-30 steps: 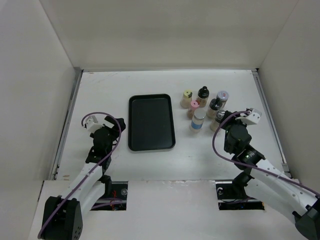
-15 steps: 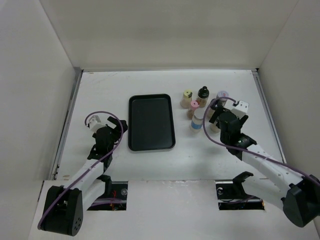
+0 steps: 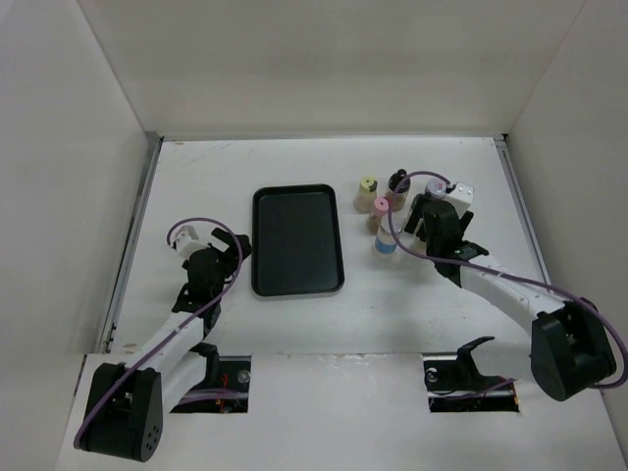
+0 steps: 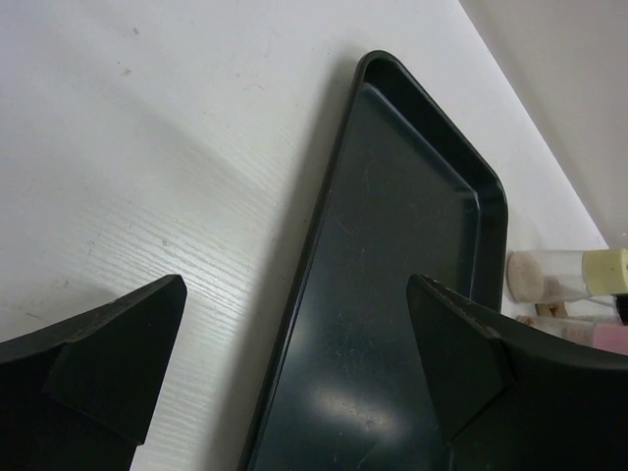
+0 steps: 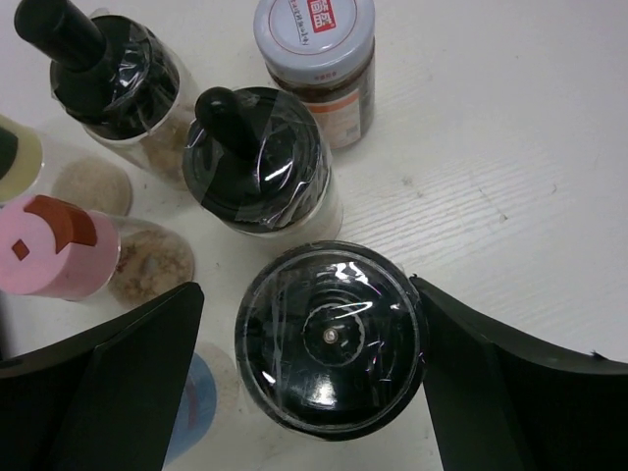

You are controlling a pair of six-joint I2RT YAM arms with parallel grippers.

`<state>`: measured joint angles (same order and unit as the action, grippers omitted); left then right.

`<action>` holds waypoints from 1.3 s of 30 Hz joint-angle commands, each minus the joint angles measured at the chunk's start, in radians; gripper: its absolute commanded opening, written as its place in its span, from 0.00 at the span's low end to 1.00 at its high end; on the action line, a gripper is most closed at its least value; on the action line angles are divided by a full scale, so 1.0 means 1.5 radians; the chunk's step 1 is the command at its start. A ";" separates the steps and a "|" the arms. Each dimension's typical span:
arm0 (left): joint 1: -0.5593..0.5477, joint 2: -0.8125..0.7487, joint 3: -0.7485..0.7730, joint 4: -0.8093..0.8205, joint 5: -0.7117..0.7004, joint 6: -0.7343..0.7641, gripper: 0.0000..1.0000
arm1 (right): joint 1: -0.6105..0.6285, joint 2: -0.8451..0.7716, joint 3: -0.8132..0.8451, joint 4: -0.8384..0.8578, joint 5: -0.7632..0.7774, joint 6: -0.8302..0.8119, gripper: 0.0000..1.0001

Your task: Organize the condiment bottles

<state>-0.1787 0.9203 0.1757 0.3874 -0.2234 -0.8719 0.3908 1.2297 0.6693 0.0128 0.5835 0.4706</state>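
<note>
The condiment bottles stand in a cluster right of the black tray [image 3: 297, 240]. The top view shows a yellow-capped one [image 3: 367, 185], a pink-capped one [image 3: 381, 208], a black-spouted one [image 3: 398, 181] and a white one with a blue band [image 3: 387, 238]. My right gripper [image 3: 427, 224] hangs over the cluster's right side. In the right wrist view it [image 5: 306, 339] is open around a jar with a round black cap [image 5: 329, 339]; the left finger [image 5: 118, 392] stands apart from it. My left gripper [image 4: 294, 294] is open and empty over the tray's left rim [image 4: 294, 324].
Close around the black-capped jar are a black-spouted bottle [image 5: 260, 162], a second one [image 5: 108, 69], a grey-lidded jar with a red label [image 5: 314, 34] and the pink cap [image 5: 54, 260]. White walls enclose the table on three sides.
My right arm has come down over the bottle cluster. Its gripper has gone from shut to open and now straddles the black-capped jar. The left arm has barely moved.
</note>
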 commanded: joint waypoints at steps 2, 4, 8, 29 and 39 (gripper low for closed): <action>0.002 -0.019 -0.001 0.033 0.004 -0.004 1.00 | -0.006 0.005 0.027 0.046 0.000 0.004 0.78; 0.004 -0.022 -0.002 0.031 0.010 -0.004 1.00 | -0.006 0.006 0.023 0.048 0.016 0.003 0.64; 0.005 -0.028 -0.005 0.035 0.001 -0.004 1.00 | -0.003 -0.050 0.003 0.045 0.074 -0.003 0.49; 0.013 -0.033 -0.009 0.030 -0.009 -0.007 1.00 | 0.299 0.021 0.330 0.146 -0.094 -0.123 0.47; 0.029 -0.040 -0.013 0.012 -0.009 -0.015 1.00 | 0.324 0.419 0.598 0.182 -0.161 -0.123 0.46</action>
<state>-0.1440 0.8791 0.1692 0.3847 -0.2310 -0.8852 0.8795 1.8091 1.4384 0.1570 0.3759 0.2905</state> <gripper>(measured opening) 0.997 0.705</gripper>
